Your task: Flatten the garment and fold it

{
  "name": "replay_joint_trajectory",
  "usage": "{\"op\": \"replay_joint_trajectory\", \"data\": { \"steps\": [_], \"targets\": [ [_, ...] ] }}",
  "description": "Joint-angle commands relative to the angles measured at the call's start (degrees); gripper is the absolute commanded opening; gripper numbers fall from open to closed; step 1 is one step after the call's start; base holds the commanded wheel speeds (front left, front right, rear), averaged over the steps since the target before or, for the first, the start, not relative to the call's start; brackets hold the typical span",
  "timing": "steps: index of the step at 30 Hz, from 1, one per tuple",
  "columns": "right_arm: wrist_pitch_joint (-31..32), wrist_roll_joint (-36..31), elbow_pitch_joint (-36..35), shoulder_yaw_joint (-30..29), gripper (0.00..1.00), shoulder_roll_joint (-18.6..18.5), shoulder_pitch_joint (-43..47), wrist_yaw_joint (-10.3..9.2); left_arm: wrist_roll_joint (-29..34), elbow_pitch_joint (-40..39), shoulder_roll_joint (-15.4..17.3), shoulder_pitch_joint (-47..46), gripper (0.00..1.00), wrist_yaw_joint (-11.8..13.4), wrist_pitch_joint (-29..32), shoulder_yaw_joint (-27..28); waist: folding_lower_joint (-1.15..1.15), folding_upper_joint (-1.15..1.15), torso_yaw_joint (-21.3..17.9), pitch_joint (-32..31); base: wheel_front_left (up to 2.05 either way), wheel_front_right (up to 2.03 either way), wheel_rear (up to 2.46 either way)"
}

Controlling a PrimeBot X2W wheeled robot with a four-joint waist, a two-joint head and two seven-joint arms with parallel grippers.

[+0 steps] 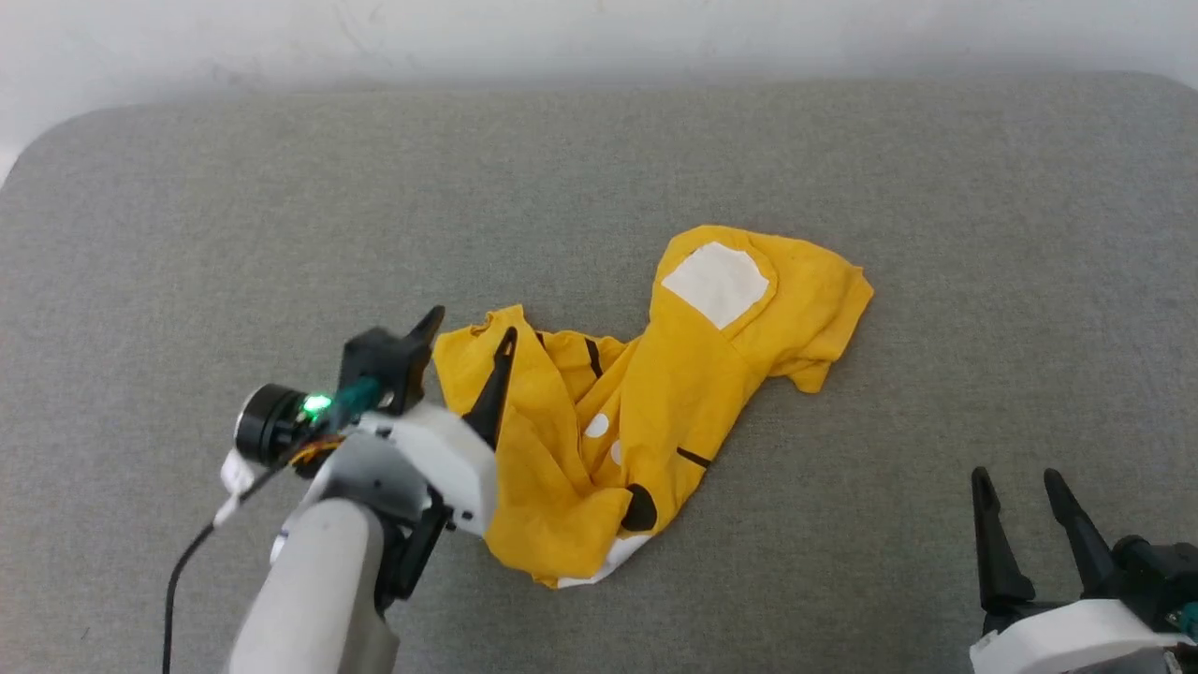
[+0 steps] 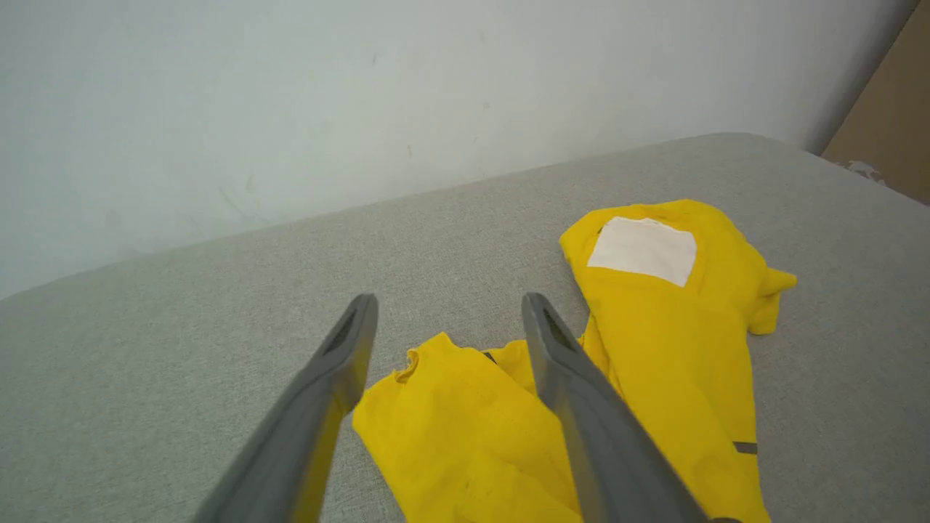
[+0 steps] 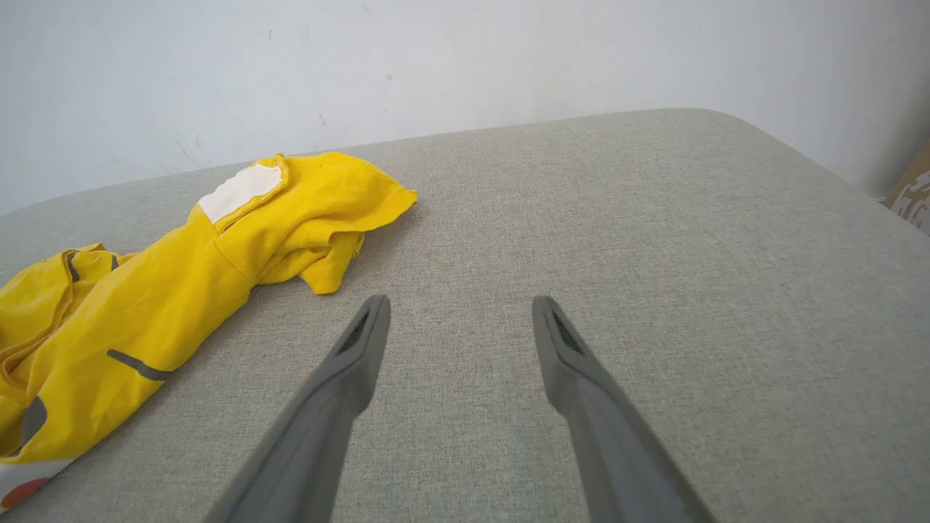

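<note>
1. The garment [image 1: 655, 393] lies crumpled in a long heap near the middle of the grey cushion [image 1: 842, 140]. Its long axis runs on a slant, from a near end showing some white print to a far end toward the robot's right, where a white patch [image 1: 716, 281] faces up.
2. The left gripper [image 1: 474, 322] is at the garment's left edge with its jaws spread wide and nothing between them. In the head view one finger is over the yellow cloth and the other just off the edge. The left wrist view shows a curled bit of hem [image 2: 414, 356] sitting between the two fingers, slightly ahead of them (whether either tip touches cloth I cannot tell).
3. The right gripper [image 1: 1015, 473] is well apart from the garment, off its right side and nearer the robot. Its jaws are also released and empty, above bare cushion.
4. So the left arm is much the nearer. I judge a short reach forward and down would bring that hem into its jaws.
5. The far patch end lies ahead and to the left of the right gripper, across open cushion.
6. Nothing stands between either gripper and the garment. A pale wall [image 1: 562, 37] rises beyond it.
7. The task looks barely begun, since the cloth is bunched with folds overlapping.
</note>
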Motion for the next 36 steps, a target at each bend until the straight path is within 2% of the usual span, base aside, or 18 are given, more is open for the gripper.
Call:
{"op": "replay_joint_trajectory", "data": {
  "steps": [1,5,12,19,20,21,28,36],
  "targets": [
    [-0.16,-0.03,0.17,0.32,1.0,0.15,-0.75,-0.06,-0.65,1.51,0.22,-1.77,1.0,-0.51,2.49,-0.5,-0.01,0.0,-0.21,0.5,0.0,0.0,0.0],
    [-0.22,0.1,0.58,0.73,1.0,0.16,-1.27,-0.06,-3.83,6.63,-0.5,-6.1,1.0,-0.84,9.17,-1.29,-0.01,0.0,-0.47,1.39,0.0,0.0,0.0],
    [0.11,-0.16,0.98,1.22,1.0,0.16,-2.32,-0.06,-6.74,16.67,-0.77,-11.5,1.0,-1.09,15.82,-2.84,-0.01,0.0,-1.15,2.8,0.0,0.0,0.0],
    [0.27,-0.29,1.38,1.81,1.0,0.16,-2.9,-0.06,-6.85,25.33,-1.54,-13.7,1.0,-0.22,16.19,-3.68,-0.01,0.0,-1.96,3.39,0.0,0.0,0.0],
    [0.27,-0.29,1.49,1.9,1.0,0.16,-2.97,-0.06,-6.96,26.14,-1.71,-13.77,0.76,-0.28,15.37,-3.91,-0.01,0.0,-2.06,3.34,0.0,0.0,0.0],
    [0.29,-0.26,1.62,1.95,1.0,0.16,-3.03,-0.06,-7.35,26.84,-1.94,-13.76,0.0,-0.32,14.33,-3.91,-0.01,0.0,-2.13,3.24,0.0,0.0,0.0],
    [0.39,-0.45,2.12,1.45,1.0,0.16,-2.69,-0.06,-8.39,28.21,-2.16,-15.31,0.0,-0.95,7.15,-5.85,-0.01,0.0,-1.29,1.79,0.0,0.0,0.0],
    [1.02,-0.64,1.8,1.93,1.0,0.16,-2.27,-0.06,-8.3,22.54,-1.9,-21.5,0.0,-1.12,-2.62,-6.34,-0.01,0.0,-0.72,0.44,0.0,0.0,0.0]
  ]
}}
